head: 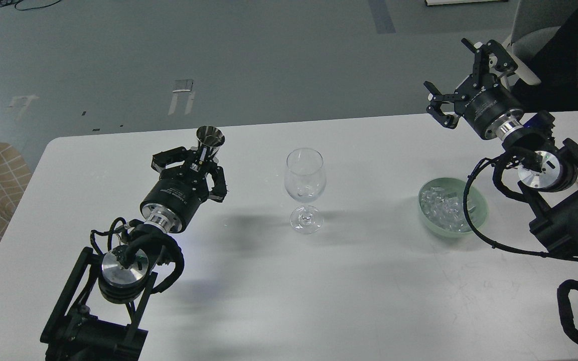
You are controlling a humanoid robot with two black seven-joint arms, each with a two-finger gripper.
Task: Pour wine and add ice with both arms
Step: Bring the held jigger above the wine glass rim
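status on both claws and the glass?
Left claw shut on shiny metal jigger cup, upright. Right claw open, empty, raised beyond pale green ice bowl. Clear stemmed wine glass upright mid-table. Nothing in the way.

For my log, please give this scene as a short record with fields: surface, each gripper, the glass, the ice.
surface: white table
left gripper: shut on metal cup, upright, left of the glass
right gripper: open, empty, raised above the table's far right
wine glass: upright, table centre, touched by neither gripper
ice: heaped in green bowl, right of the glass
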